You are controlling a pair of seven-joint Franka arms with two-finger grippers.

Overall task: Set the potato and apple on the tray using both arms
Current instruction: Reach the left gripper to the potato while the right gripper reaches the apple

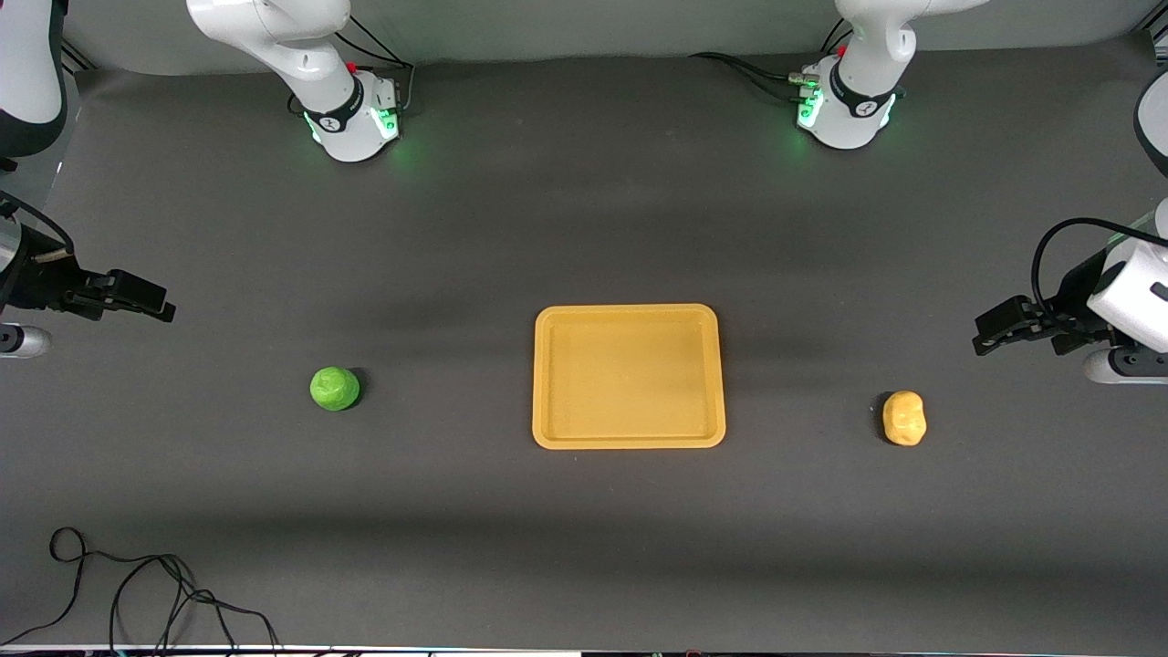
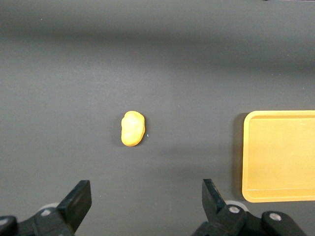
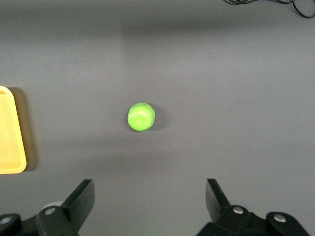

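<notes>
Plainly, everything is placed around the tray (image 1: 628, 376), which lies empty on the dark grey table (image 1: 584, 228) midway between the two arms. The left arm (image 1: 1131, 301) hangs at its own end of the table, and the right arm (image 1: 27, 274) at the other end, each well apart from the tray.

The left gripper (image 2: 146, 196) hangs with its fingers spread wide and nothing between them. The potato (image 1: 903, 418) lies on the table toward the left arm's end, well apart from the tray and close to that gripper. Its long axis runs roughly toward the front camera, so the spread fingers could likely close across its narrow width.

The right gripper (image 3: 150, 196) is likewise spread and empty. The apple (image 1: 335, 388) rests toward the right arm's end, also well apart from the tray, and that gripper is the closer one. Being round, it asks for no particular angle.

The cloth looks flat and bare around both. A loose black cable (image 1: 137, 593) lies near the table's front edge, away from either path.
</notes>
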